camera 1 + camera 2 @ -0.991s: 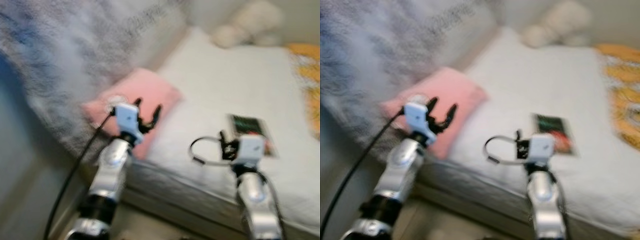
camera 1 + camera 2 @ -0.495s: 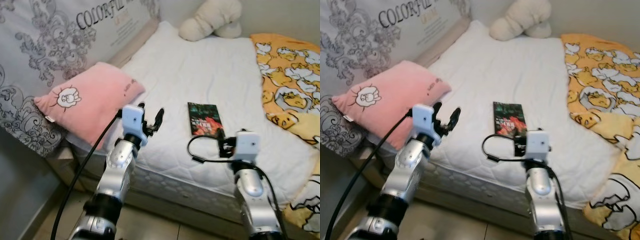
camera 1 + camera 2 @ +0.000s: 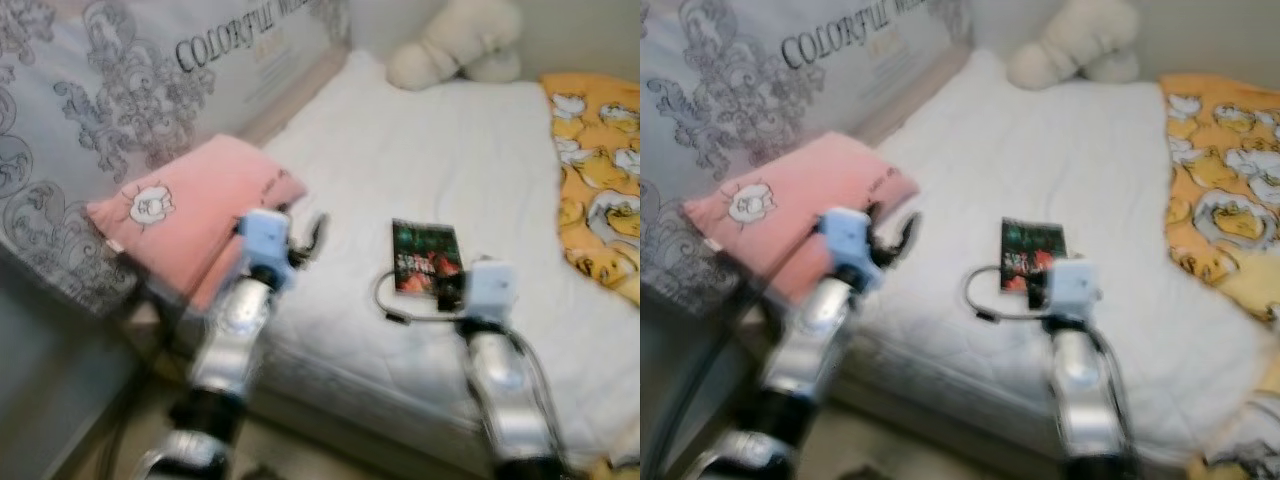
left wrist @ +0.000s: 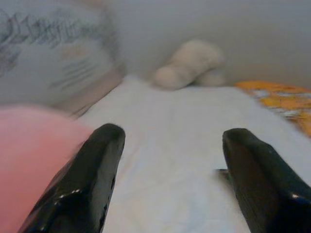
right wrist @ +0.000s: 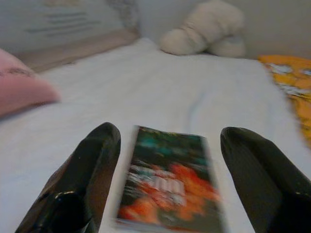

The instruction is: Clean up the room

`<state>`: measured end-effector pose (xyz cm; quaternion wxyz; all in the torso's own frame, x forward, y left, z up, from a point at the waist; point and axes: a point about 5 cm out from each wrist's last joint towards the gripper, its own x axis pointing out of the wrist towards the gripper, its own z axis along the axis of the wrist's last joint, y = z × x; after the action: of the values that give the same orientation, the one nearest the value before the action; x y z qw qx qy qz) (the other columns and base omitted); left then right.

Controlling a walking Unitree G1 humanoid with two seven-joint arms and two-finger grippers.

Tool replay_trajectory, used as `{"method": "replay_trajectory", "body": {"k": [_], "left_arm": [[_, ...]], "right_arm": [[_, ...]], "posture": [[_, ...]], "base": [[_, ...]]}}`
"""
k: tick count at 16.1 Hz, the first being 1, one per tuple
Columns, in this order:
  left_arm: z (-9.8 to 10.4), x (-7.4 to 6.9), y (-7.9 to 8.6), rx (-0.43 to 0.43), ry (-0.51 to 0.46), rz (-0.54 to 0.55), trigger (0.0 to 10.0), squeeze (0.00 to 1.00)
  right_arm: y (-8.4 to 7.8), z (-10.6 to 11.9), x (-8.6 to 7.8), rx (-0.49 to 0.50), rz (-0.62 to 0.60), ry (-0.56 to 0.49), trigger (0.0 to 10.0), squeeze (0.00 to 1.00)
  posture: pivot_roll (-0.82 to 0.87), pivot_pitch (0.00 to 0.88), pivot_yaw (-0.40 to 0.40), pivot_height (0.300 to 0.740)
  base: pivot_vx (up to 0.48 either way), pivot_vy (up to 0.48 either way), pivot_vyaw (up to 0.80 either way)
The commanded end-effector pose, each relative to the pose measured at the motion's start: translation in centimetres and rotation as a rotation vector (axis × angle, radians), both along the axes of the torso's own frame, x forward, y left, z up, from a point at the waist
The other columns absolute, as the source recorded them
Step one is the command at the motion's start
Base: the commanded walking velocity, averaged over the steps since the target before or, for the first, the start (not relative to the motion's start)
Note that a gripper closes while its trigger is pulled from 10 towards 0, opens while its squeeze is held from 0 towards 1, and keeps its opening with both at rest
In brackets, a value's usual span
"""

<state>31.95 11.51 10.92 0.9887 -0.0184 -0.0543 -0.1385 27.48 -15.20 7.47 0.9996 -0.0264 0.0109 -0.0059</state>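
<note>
Both grippers spread wide, nothing held, nothing touched. Right gripper hovers at the near edge of the bed, its 2 fingers framing the book just ahead in the wrist view. Left gripper is raised over the mattress edge just beside the pink pillow, fingers apart, aimed up the bed.

Book lies flat, dark cover with red-orange print, lower centre of the left eye frame on the white quilted mattress. Pink pillow sits centre-left, against the grey patterned headboard panel with "COLORFUL" lettering at upper left. Cream plush toy at top centre, at the far end of the bed. Yellow duck-print blanket runs down the right edge. Bit of floor at the bottom left.

Versus 0.5 s ago: the whole frame has shifted and gone blurry, so the camera moved; bed items keep their layout. Right gripper now reads closer to the book; both grippers are as open as before.
</note>
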Motion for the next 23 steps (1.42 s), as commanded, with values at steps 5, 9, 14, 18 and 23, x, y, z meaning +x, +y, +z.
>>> {"method": "replay_trajectory", "body": {"k": [5, 9, 14, 18, 23], "left_arm": [[0.0, -1.1, -0.9, -0.052, -0.001, -0.114, 10.0, 0.0], [0.6, -0.4, -1.2, -0.04, -0.003, -0.134, 10.0, 0.0], [0.3, 0.6, -0.7, -0.001, 0.029, -0.04, 10.0, 0.0], [1.6, 0.5, -1.5, -0.017, -0.018, -0.07, 10.0, 0.0], [1.5, -2.0, 1.2, 0.017, -0.019, -0.015, 10.0, 0.0]], "right_arm": [[-3.2, -0.7, -1.5, 0.001, -0.132, 0.011, 10.0, 0.0], [-3.5, -0.5, -1.0, -0.006, -0.142, 0.021, 10.0, 0.0], [-4.0, -0.2, 2.0, 0.002, -0.109, 0.07, 10.0, 0.0], [-3.4, 0.3, 6.6, 0.107, -0.089, 0.19, 10.0, 0.0], [-3.1, -0.9, 7.6, 0.283, -0.153, 0.293, 10.0, 0.0]], "posture": [[0.01, 0.0, -0.023, 0.74], [0.0, 0.0, -0.017, 0.74], [-0.01, 0.0, -0.015, 0.74], [0.03, 0.0, -0.011, 0.74], [0.16, 0.005, -0.063, 0.74]], "base": [[0.288, 0.0, 0.0], [0.48, 0.0, -0.57], [0.48, 0.0, -0.16], [0.12, 0.0, 0.0], [0.0, 0.0, 0.0]]}}
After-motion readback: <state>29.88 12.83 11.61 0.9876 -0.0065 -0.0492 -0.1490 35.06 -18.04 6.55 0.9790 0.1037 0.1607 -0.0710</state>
